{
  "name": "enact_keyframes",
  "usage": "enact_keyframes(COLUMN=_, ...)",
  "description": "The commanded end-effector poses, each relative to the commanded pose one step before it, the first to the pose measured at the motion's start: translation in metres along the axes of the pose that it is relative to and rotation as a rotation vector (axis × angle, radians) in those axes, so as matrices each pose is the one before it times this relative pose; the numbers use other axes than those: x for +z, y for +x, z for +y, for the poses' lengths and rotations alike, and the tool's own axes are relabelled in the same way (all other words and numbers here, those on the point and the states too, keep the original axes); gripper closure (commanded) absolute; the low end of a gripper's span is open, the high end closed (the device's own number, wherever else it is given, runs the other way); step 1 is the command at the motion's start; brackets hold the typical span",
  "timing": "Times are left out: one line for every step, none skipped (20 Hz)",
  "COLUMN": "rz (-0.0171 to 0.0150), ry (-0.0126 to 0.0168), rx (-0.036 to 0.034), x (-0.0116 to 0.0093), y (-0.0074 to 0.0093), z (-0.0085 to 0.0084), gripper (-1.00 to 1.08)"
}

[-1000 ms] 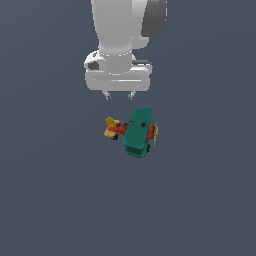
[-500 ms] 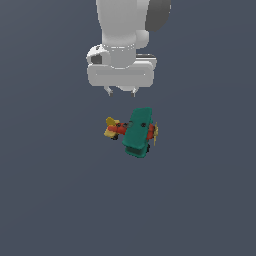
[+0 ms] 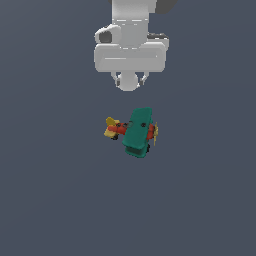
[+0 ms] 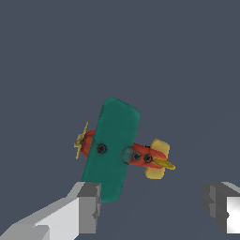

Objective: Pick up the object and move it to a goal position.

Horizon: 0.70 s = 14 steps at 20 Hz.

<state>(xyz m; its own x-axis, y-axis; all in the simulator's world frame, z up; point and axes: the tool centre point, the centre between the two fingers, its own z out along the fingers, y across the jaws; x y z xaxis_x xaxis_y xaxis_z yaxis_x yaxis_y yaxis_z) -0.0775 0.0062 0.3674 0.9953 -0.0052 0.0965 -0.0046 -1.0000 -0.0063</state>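
Wide-open grey gripper (image 4: 154,206) hovers above the small teal-winged, red-bodied toy biplane (image 3: 136,131) mid-surface; closing across its broad wing could slip.

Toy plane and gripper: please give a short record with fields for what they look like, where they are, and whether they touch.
object: toy plane, teal wings, red body, yellow tail and propeller
object position: on the floor, upright
gripper: open, empty
gripper position: above the plane
contact: none; not yet grasped

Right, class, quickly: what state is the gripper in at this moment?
Gripper: open, holding nothing; the toy biplane lies apart from its fingers.
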Motion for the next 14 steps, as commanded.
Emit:
enact_keyframes(rz=0.02851, ry=-0.00367, rx=-0.00772, x=-0.01391, y=-0.00032, z=-0.00927, gripper=-0.6)
enact_keyframes(rz=0.01132, ry=-0.00207, rx=-0.0031, x=-0.0055, y=-0.0001, z=-0.00371, gripper=-0.6)
enact_keyframes(rz=0.01126, ry=-0.00231, rx=-0.00312, x=-0.00546, y=-0.00011, z=-0.00372, gripper=-0.6)
enact_keyframes(rz=0.01118, ry=-0.00254, rx=-0.00314, x=-0.0054, y=-0.00012, z=-0.00372, gripper=-0.6)
enact_keyframes(rz=0.01112, ry=-0.00278, rx=-0.00317, x=-0.00536, y=-0.00013, z=-0.00373, gripper=-0.6)
enact_keyframes(rz=0.01102, ry=-0.00301, rx=-0.00319, x=-0.00529, y=-0.00014, z=-0.00372, gripper=-0.6)
enact_keyframes(rz=0.01096, ry=-0.00325, rx=-0.00321, x=-0.00524, y=-0.00015, z=-0.00373, gripper=-0.6)
enact_keyframes(rz=0.01087, ry=-0.00348, rx=-0.00324, x=-0.00517, y=-0.00016, z=-0.00374, gripper=-0.6)
enact_keyframes(rz=0.01077, ry=-0.00371, rx=-0.00326, x=-0.0051, y=-0.00017, z=-0.00374, gripper=-0.6)
enact_keyframes(rz=0.01068, ry=-0.00394, rx=-0.00329, x=-0.00504, y=-0.00019, z=-0.00374, gripper=-0.6)
enact_keyframes(rz=0.0106, ry=-0.00417, rx=-0.00332, x=-0.00497, y=-0.0002, z=-0.00375, gripper=-0.6)
enact_keyframes(rz=0.01047, ry=-0.00438, rx=-0.00334, x=-0.00488, y=-0.00021, z=-0.00375, gripper=-0.6)
enact_keyframes(rz=0.01039, ry=-0.00462, rx=-0.00338, x=-0.00482, y=-0.00023, z=-0.00376, gripper=-0.6)
enact_keyframes(rz=0.01027, ry=-0.00483, rx=-0.0034, x=-0.00473, y=-0.00024, z=-0.00376, gripper=-0.6)
